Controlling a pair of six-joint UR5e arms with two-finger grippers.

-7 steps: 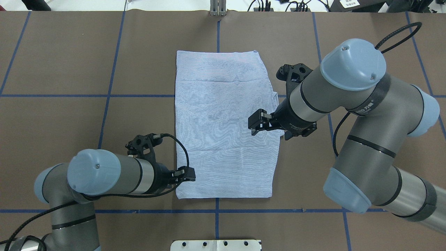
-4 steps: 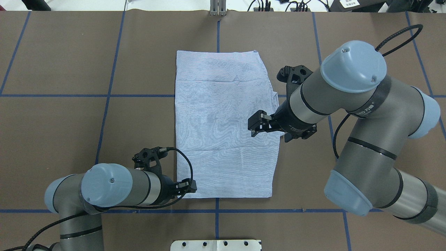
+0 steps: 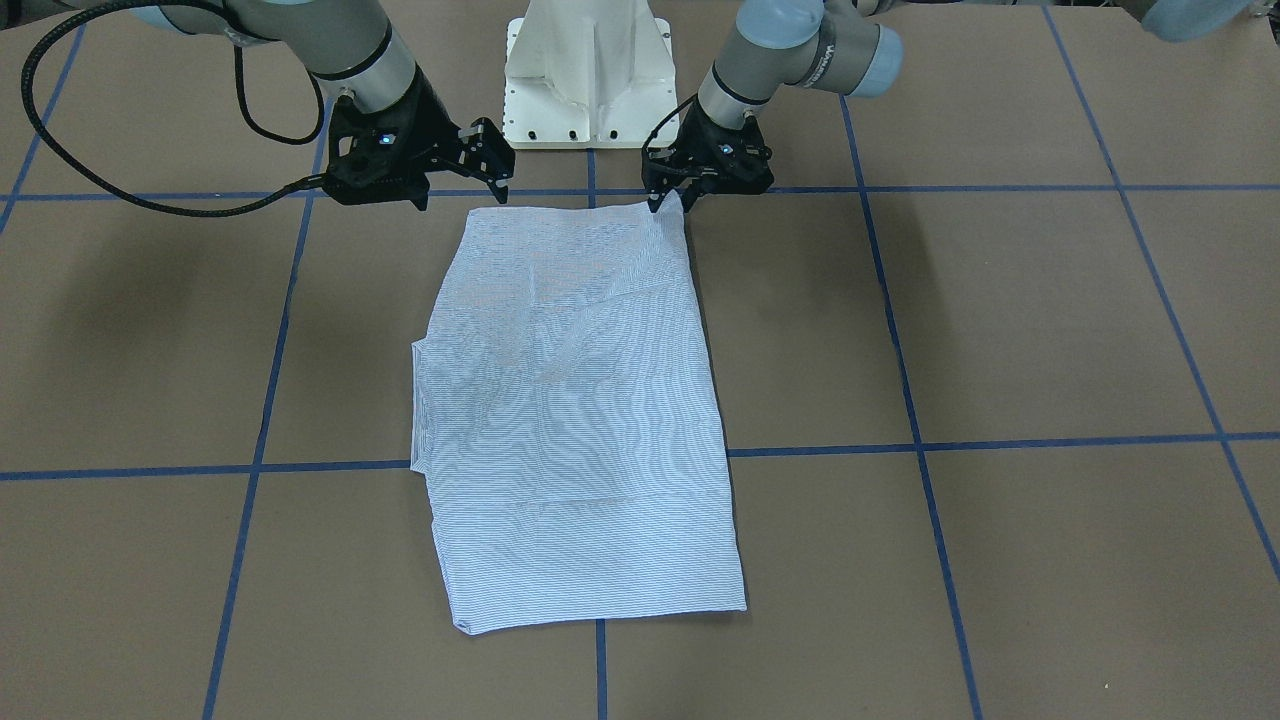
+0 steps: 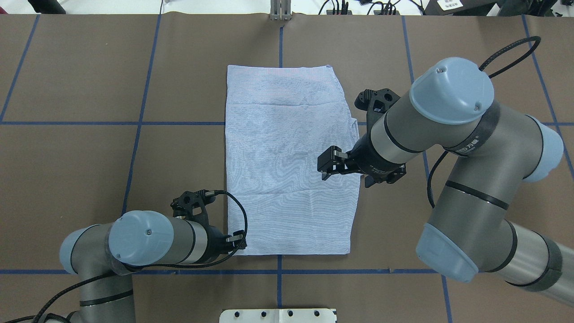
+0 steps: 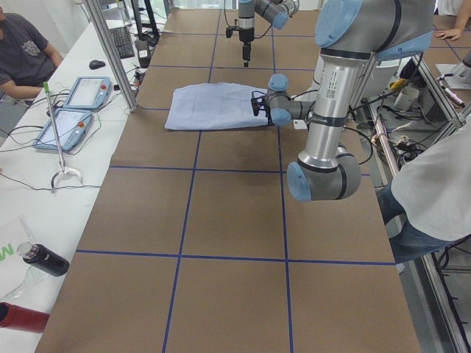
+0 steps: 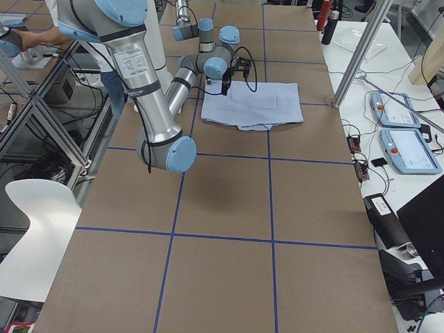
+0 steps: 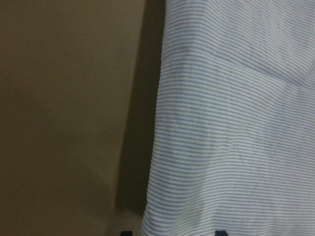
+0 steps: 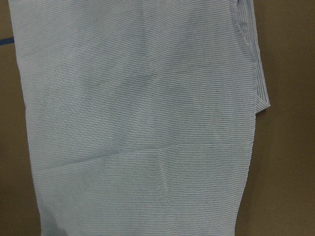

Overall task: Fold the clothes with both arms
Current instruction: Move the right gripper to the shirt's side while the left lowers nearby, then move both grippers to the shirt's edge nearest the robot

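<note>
The left hand point(image 4: 241, 240) is low at the near left corner of the shirt point(image 4: 287, 161), on the side closest to the robot. It is released, its fingers spread. In the left wrist view only the two dark fingertips point(image 7: 220, 232) show at the bottom edge, well apart, with the shirt's side edge running between them. Whether they touch the cloth I cannot tell.

The right hand point(image 4: 324, 165) is also released, fingers parted and gripping nothing. It hangs over the right part of the shirt, about halfway along its length and just inside the right edge. The right wrist view looks straight down on flat striped cloth, with none of the hand in sight.

The shirt is folded into a long rectangle, plain striped side up, and lies flat in the middle of the brown tabletop point(image 4: 89, 157). It spans one of the blue tape lines point(image 4: 67, 122) that cross the tabletop. A small fold of cloth sticks out partway along its right edge.
</note>
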